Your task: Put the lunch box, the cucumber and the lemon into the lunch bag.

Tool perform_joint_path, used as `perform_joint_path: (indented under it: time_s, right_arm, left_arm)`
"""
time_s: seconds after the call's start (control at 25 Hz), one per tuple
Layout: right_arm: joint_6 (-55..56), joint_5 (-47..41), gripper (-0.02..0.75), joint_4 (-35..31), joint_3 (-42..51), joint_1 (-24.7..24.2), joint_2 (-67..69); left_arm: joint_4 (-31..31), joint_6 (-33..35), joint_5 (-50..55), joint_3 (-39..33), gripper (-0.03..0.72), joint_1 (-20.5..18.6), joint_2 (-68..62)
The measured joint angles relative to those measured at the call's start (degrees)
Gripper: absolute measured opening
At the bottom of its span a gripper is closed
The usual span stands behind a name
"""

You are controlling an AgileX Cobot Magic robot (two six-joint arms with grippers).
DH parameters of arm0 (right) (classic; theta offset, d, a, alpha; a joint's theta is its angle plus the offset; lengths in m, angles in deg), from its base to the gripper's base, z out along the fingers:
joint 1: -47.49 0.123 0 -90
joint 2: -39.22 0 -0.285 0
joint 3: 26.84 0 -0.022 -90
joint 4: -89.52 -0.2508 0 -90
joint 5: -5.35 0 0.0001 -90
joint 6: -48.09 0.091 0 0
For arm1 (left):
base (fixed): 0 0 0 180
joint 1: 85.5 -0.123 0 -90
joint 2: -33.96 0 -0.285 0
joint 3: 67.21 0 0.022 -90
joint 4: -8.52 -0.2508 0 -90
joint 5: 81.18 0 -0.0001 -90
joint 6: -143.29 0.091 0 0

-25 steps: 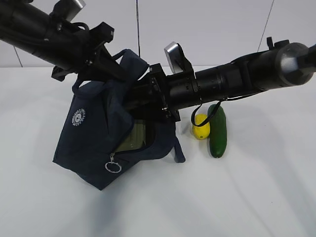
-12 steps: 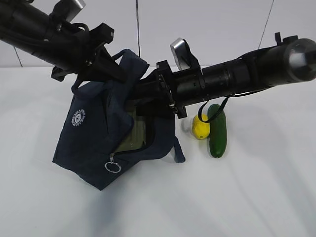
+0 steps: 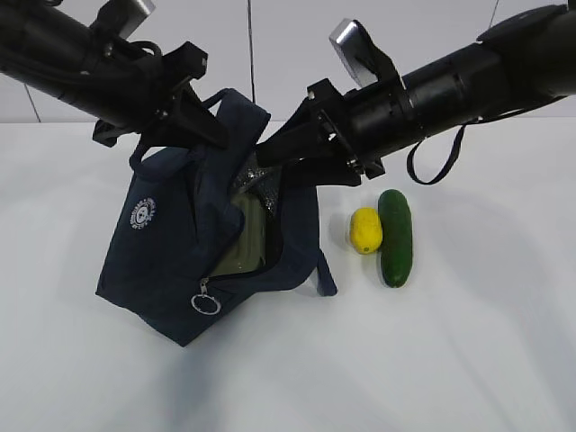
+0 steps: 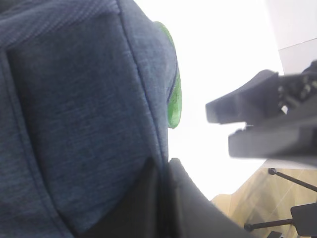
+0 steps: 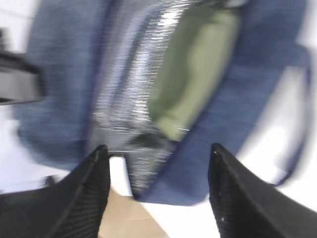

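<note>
The right gripper (image 3: 256,157), jaws apart and empty, has drawn up out of the lunch bag (image 3: 171,243), leaving the lunch box (image 3: 247,236) inside. The left gripper (image 3: 211,130) stays clamped on the bag's rim. Lemon (image 3: 365,229) and cucumber (image 3: 395,237) lie touching, right of the bag.

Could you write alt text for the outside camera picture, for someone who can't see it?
A dark navy lunch bag stands open on a white table, a green-lidded lunch box showing inside. The left gripper pinches the bag's top, and the right gripper, jaws open, hangs at the opening. A lemon and cucumber lie side by side to the right.
</note>
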Motion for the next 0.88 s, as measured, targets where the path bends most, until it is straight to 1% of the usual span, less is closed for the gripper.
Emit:
perform_joint_path:
  time_s: [0.24,0.32,0.44,0.68,0.8,0.88]
  right_arm:
    - [5.20,1.15,0.475,8.63,0.00,-2.66,-3.21]
    - [7.82,2.40,0.475,12.77,0.00,-3.35,-4.26]
    - [13.75,5.30,0.475,20.42,0.00,-3.73,-5.94]
    - [23.55,9.62,0.475,29.59,0.00,-3.73,-6.94]
    - [29.66,13.52,0.475,34.69,2.27,-3.73,-7.44]
    - [33.68,18.15,0.475,36.78,5.14,-3.73,-8.11]
  left_arm:
    - [0.00,0.00,-0.44,0.00,-0.005,0.00,0.00]
    - [0.00,0.00,-0.44,0.00,-0.005,0.00,0.00]
    - [0.00,0.00,-0.44,0.00,-0.005,0.00,0.00]
    - [-0.11,0.00,-0.44,0.00,-0.005,0.00,0.00]
    - [-0.11,0.00,-0.44,0.00,-0.005,0.00,0.00]
    - [-0.11,0.00,-0.44,0.00,-0.005,0.00,0.00]
